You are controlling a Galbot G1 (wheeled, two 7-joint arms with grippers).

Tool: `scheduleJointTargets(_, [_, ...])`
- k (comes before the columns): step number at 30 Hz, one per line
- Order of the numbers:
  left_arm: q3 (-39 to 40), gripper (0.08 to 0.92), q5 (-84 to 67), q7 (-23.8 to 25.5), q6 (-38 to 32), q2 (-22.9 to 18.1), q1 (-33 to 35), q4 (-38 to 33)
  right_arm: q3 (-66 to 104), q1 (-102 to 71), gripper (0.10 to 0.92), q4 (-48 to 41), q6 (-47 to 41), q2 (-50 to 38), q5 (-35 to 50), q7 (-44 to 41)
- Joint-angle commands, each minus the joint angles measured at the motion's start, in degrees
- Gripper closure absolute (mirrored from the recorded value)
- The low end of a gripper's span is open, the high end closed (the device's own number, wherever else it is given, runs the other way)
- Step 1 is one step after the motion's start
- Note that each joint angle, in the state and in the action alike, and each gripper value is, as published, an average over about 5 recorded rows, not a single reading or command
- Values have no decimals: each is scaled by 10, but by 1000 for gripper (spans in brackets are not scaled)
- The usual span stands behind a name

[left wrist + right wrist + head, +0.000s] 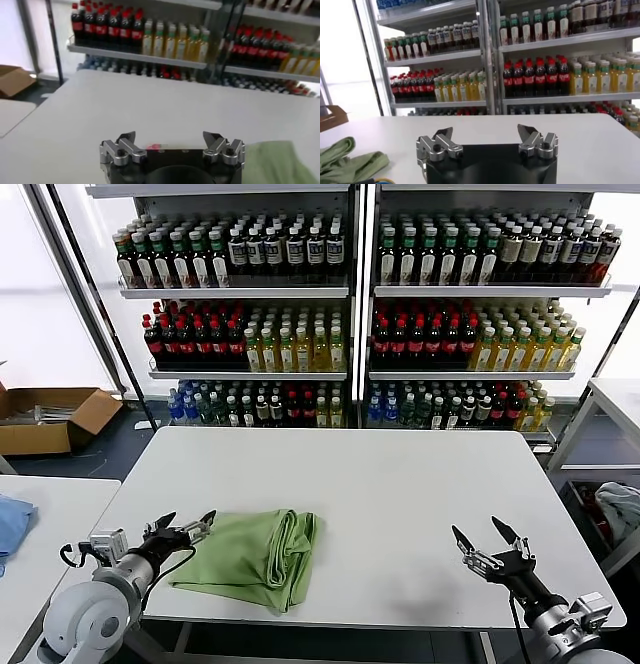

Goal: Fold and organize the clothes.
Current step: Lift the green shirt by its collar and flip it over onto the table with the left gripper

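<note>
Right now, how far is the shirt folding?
Done: green shirt lies roughly folded on the white table. In hand: nothing; left end effector sits open at its edge, right end effector open, well clear. Left: tidy the uneven folds.

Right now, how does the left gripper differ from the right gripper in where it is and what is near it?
The left gripper is at the near-left edge of the white table, right beside the folded green shirt; the right gripper is near the table's right front, with bare tabletop around it and the shirt far from it. The left gripper points toward the shirt, while the right points away over the table. Both are open and hold nothing.
</note>
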Motion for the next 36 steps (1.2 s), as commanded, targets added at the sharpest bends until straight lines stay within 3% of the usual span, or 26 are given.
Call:
scheduleJointTargets(1, [23,177,83,13,-4,-21,-3,65,19,-12,203,9,0,-1,5,-2])
scheduleJointTargets(19, [44,204,114,29,-5,-59,-8,98,20,-14,203,37,-4,-7,11,1])
scheduleJointTargets(29, [61,392,111,29,-2,-79,2,82,26,-18,203,40,-3,-3,11,0])
scheduleJointTargets(36, [66,595,131,11,-33,-89,-1,82,28,-16,203,38,-3,-3,12,0])
